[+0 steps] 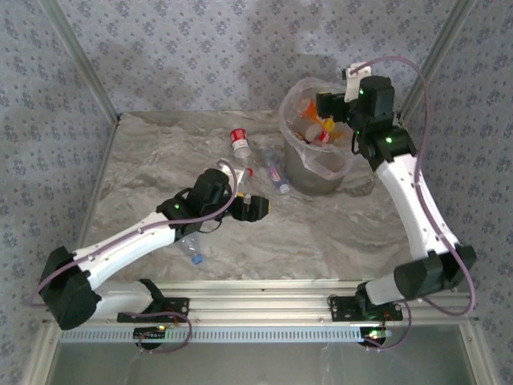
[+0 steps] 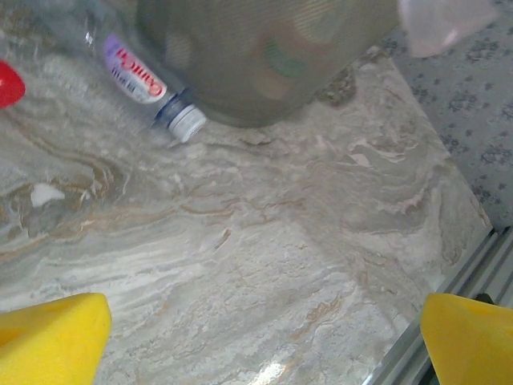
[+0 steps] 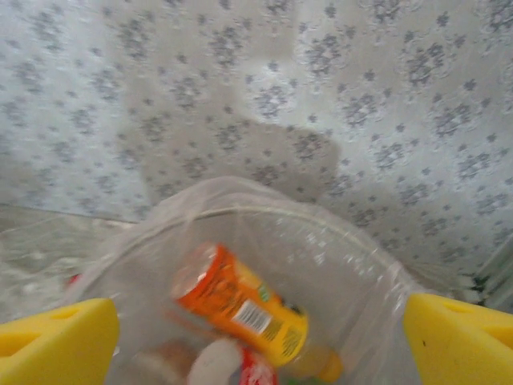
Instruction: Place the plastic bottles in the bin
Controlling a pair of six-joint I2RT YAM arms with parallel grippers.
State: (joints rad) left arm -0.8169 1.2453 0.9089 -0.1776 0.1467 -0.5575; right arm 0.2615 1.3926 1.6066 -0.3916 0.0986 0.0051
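The bin [image 1: 314,172], grey with a clear bag liner over its rim, stands at the back right of the table and holds several plastic bottles. My right gripper [image 1: 325,114] hangs open over its mouth. In the right wrist view an orange-labelled bottle [image 3: 244,309] lies inside the liner [image 3: 321,233], below my right gripper [image 3: 258,330] and clear of its yellow pads [image 3: 56,341]. My left gripper [image 1: 255,207] is open well above bare table, nothing in it. A clear bottle [image 1: 276,170] with a white cap [image 2: 188,122] lies against the bin's base [image 2: 264,56].
A red-capped bottle [image 1: 240,143] stands left of the bin. Another clear bottle [image 1: 191,250] lies under my left forearm. A red cap [image 2: 6,84] shows at the left edge. The table's near right edge and metal rail [image 2: 473,265] show at the bottom right of the left wrist view.
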